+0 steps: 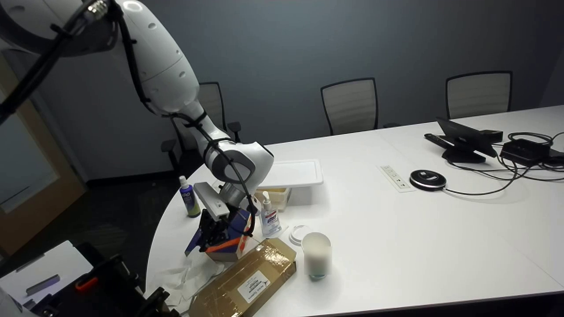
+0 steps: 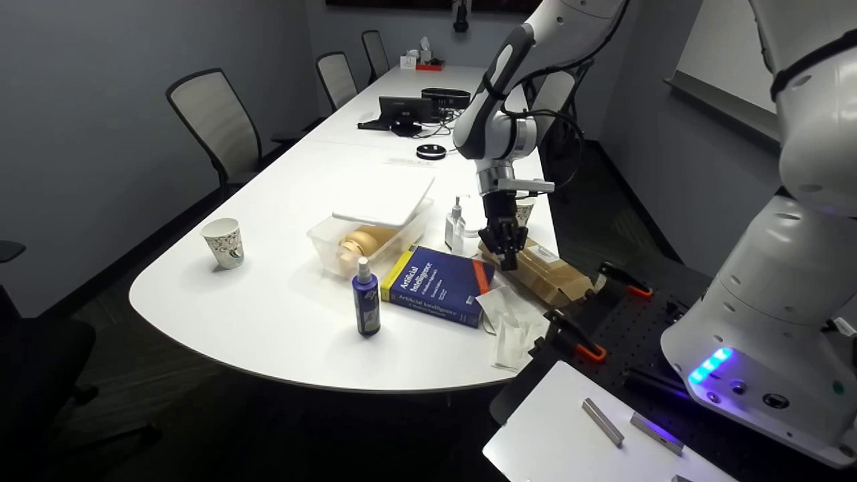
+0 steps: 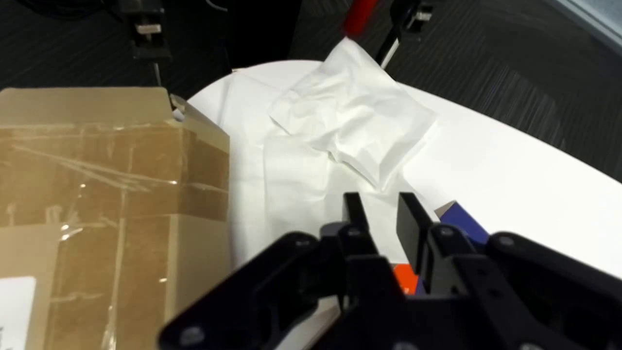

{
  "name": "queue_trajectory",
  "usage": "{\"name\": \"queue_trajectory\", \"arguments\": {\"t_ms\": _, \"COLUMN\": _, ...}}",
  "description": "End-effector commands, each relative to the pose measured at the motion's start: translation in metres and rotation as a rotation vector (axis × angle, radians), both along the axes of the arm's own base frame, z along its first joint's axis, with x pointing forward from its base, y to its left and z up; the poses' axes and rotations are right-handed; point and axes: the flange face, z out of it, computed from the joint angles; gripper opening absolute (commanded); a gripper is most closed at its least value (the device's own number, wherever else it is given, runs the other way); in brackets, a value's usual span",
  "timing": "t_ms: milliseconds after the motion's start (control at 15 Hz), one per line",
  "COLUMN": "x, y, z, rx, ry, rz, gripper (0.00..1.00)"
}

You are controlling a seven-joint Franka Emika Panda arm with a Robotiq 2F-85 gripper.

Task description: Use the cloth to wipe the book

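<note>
Gripper (image 3: 380, 204) parted and unloaded, a crumpled white cloth (image 3: 357, 112) beyond its tips

Nothing is pinched: the fingers (image 3: 412, 214) stand apart, and the wrist view shows pale cloth through the gap. The cloth lies on the white surface (image 2: 288, 314) at the near right end of the Artificial Intelligence textbook (image 2: 432, 284); whether the two touch, I cannot tell.

The cloth should handle as light, soft and limp, and its crisp creases suggest something papery that might tear. A raised fold in the crumpled part looks the best place to take hold; a flat edge would probably slip from the tips. Whether it is one sheet or several is unclear, so a grasp could bring up only the top layer. The textbook, thick and lying flat with its spine facing near, looks heavy and stiff enough to stay put under a gentle wipe.

Its blue cover looks smooth, banded yellow at left and orange at right. Farther right, the long brown cardboard box (image 3: 112, 194) is hard-edged and glossy with clear tape, and could crowd a low approach. Near and left stands a slim purple spray bottle (image 2: 366, 308); farther off, a white lid (image 2: 392, 197) partly covers a translucent plastic tub (image 2: 328, 248)
</note>
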Motion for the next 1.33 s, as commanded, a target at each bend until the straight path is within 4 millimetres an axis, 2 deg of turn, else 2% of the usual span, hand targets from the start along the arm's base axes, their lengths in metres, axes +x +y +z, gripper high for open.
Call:
{"name": "queue_trajectory", "arguments": {"t_ms": 0, "x": -0.011, "y": 0.001, "z": 0.018, "rx": -0.090, "ry": -0.058, "rz": -0.079, "gripper": 0.57}}
{"name": "queue_trajectory", "arguments": {"t_ms": 133, "x": -0.014, "y": 0.001, "z": 0.024, "rx": -0.127, "ry": -0.068, "rz": -0.101, "gripper": 0.72}}
{"name": "queue_trajectory", "arguments": {"t_ms": 400, "x": -0.016, "y": 0.008, "z": 0.052, "rx": -0.173, "ry": -0.106, "rz": -0.099, "gripper": 0.99}}
{"name": "queue_trajectory", "arguments": {"t_ms": 600, "x": -0.012, "y": 0.016, "z": 0.083, "rx": -0.192, "ry": -0.129, "rz": -0.090, "gripper": 1.00}}
{"name": "queue_trajectory", "arguments": {"t_ms": 1000, "x": 0.008, "y": 0.027, "z": 0.166, "rx": -0.304, "ry": -0.317, "rz": -0.036, "gripper": 1.00}}
{"name": "queue_trajectory", "arguments": {"t_ms": 1267, "x": 0.025, "y": 0.026, "z": 0.203, "rx": -0.321, "ry": -0.413, "rz": -0.019, "gripper": 1.00}}
